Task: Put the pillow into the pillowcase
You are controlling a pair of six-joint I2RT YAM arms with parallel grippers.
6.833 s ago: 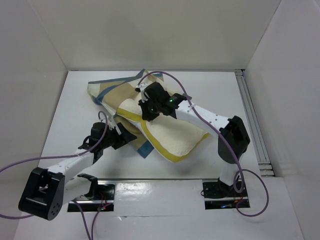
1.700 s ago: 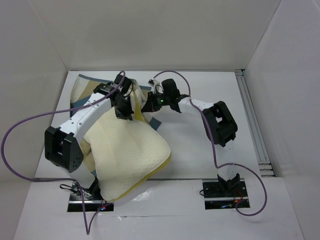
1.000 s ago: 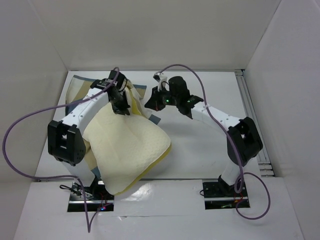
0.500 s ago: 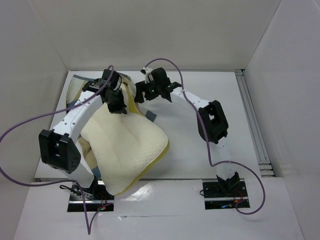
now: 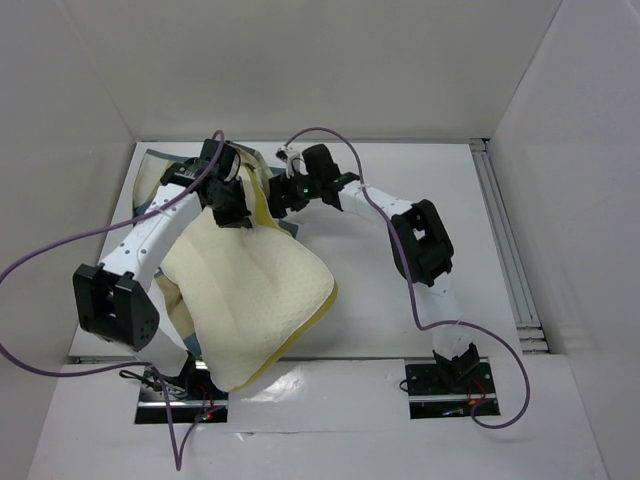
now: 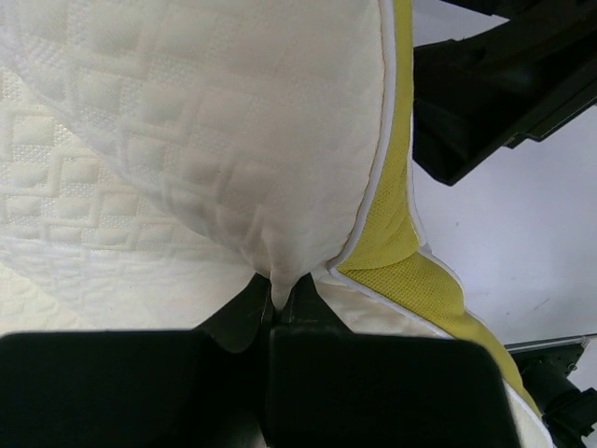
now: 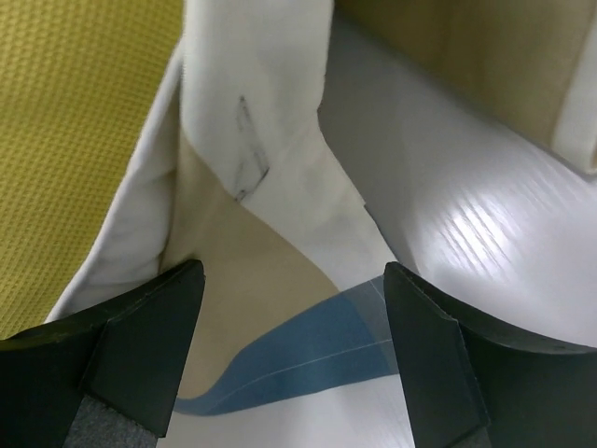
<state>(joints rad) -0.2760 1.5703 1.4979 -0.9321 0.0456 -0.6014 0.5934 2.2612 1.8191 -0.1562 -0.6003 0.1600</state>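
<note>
The cream quilted pillow (image 5: 255,300) with its yellow edge (image 6: 396,215) drapes from the table's back left down toward the near edge. My left gripper (image 5: 232,203) is shut on a pinched fold of the pillow (image 6: 277,280), holding its far end up. The checked pillowcase (image 5: 160,180) lies mostly hidden under the pillow; only its far-left corner and a blue strip show. My right gripper (image 5: 281,197) hangs open right over a tan, white and blue edge of the pillowcase (image 7: 280,308), beside the yellow edge, with nothing pinched between its fingers (image 7: 154,336).
White walls enclose the table on three sides. A metal rail (image 5: 505,240) runs along the right edge. Purple cables (image 5: 40,260) loop from both arms. The right arm's elbow (image 5: 425,245) stands over the table's middle right.
My right gripper has let go and opened, then moved left to the pillowcase's edge beside the pillow. The left gripper has taken hold and has shifted slightly back and left with the pillow.
</note>
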